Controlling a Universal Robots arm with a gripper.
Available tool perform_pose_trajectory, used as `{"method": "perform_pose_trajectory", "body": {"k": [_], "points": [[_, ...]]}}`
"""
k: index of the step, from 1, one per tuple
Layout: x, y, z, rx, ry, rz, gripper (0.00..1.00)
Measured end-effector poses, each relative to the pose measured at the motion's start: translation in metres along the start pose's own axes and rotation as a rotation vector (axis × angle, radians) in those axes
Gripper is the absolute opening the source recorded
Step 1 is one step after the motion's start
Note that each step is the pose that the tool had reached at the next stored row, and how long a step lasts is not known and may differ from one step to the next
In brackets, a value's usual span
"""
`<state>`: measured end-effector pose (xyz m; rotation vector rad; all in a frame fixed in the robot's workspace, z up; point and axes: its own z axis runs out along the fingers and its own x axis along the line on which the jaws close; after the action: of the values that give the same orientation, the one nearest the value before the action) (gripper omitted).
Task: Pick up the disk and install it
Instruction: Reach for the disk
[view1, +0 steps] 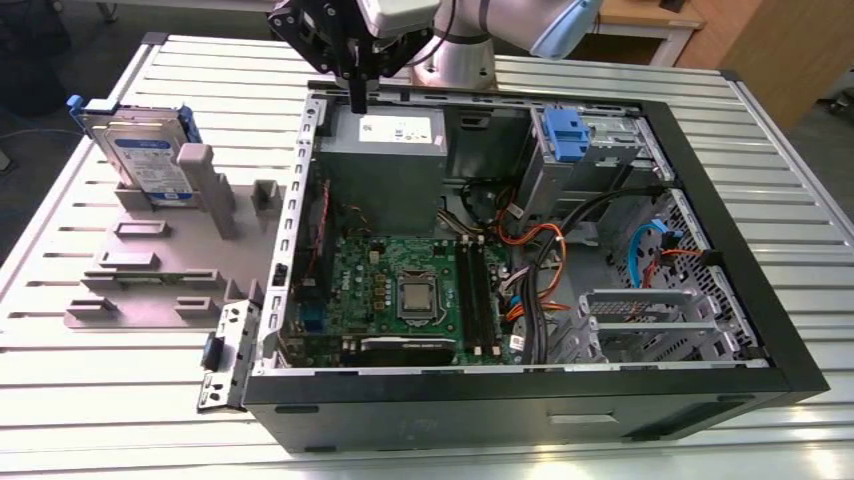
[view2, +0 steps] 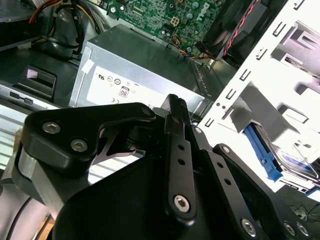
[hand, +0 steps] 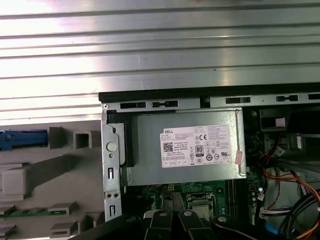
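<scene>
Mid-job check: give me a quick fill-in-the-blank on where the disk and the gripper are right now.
1. The disk stands upright in the grey holder block, ____ the computer case.
2. That block sits on the exterior view's ____ side.
3. The gripper hangs over the power supply, holding ____.
Missing words: outside; left; nothing.

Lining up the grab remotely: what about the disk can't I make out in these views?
- Exterior view: the lower part of the disk is hidden down in the grey holder block.
- First wrist view: the picture's edge cuts off all but its blue rail end.
- Second wrist view: glare and the picture's edge take much of the disk.
</scene>
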<state>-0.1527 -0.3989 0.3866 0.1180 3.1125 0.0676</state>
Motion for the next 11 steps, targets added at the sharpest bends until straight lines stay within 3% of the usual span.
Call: {"method": "perform_pose_trajectory", "body": {"k": [11], "points": [[0.0031,-0.0003,0.0004,0.0000,0.0000,0.000,0.11]]}}
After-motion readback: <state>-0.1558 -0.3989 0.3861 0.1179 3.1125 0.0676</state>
